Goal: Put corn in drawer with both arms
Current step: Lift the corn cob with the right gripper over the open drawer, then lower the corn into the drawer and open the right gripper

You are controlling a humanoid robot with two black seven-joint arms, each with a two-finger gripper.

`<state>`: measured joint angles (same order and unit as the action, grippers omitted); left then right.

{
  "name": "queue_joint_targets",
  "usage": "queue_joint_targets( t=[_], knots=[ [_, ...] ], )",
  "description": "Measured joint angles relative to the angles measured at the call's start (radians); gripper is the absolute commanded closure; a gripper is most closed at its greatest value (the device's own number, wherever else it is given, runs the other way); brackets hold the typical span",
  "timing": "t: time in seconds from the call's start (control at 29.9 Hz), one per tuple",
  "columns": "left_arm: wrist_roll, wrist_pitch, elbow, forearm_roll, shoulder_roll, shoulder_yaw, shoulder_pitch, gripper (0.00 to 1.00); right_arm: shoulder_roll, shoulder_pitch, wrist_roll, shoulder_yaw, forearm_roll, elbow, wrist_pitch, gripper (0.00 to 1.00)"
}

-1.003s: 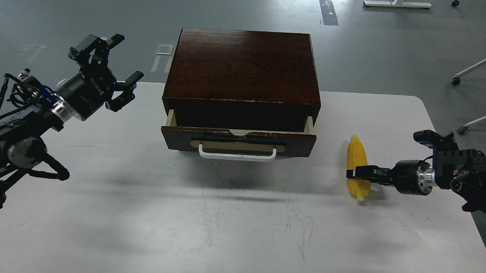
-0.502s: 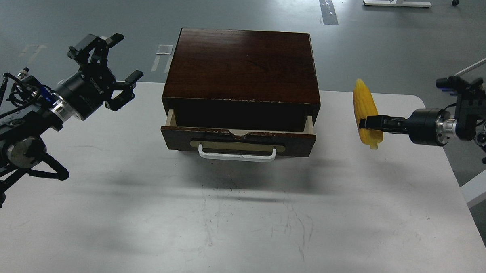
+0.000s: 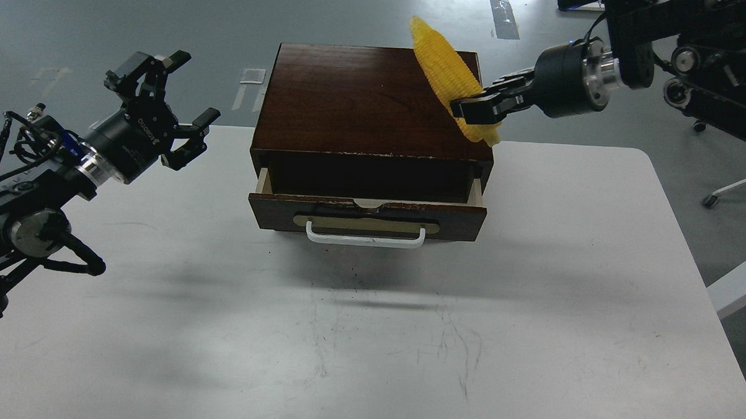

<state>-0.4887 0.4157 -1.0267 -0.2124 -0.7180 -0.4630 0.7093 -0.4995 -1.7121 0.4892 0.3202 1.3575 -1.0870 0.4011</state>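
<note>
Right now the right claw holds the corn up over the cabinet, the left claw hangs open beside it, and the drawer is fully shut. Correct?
Not quite. The drawer is pulled partly open, as the head view shows. The rest stands: the right claw holds the corn up over the cabinet, and the left claw hangs open beside it.

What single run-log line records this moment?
right gripper: shut on corn, raised over cabinet | left gripper: open, empty | drawer: partly open, corn not in
</note>
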Motion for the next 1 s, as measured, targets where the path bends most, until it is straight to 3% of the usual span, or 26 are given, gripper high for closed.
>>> queue_joint_targets(
  t=[0.43,0.67,0.84,0.94,1.0],
  knots=[
    [0.000,0.000,-0.005,0.001,-0.010,-0.006,0.000,0.01,0.249,-0.120,0.000,0.227,0.186,-0.042,-0.247,0.91],
    [0.000,0.000,-0.006,0.001,-0.012,-0.006,0.000,0.01,0.292,-0.116,0.000,0.276,0.244,-0.036,-0.281,0.85],
    [0.000,0.000,-0.006,0.002,-0.018,-0.006,-0.001,0.01,0.294,-0.110,0.000,0.287,0.247,-0.035,-0.281,0.64],
    [0.000,0.000,-0.006,0.002,-0.023,-0.006,-0.001,0.01,0.294,-0.109,-0.001,0.288,0.246,-0.034,-0.281,0.44],
    [0.000,0.000,-0.006,0.003,-0.024,-0.006,-0.001,0.01,0.293,-0.109,-0.001,0.288,0.245,-0.034,-0.281,0.38]
  ],
)
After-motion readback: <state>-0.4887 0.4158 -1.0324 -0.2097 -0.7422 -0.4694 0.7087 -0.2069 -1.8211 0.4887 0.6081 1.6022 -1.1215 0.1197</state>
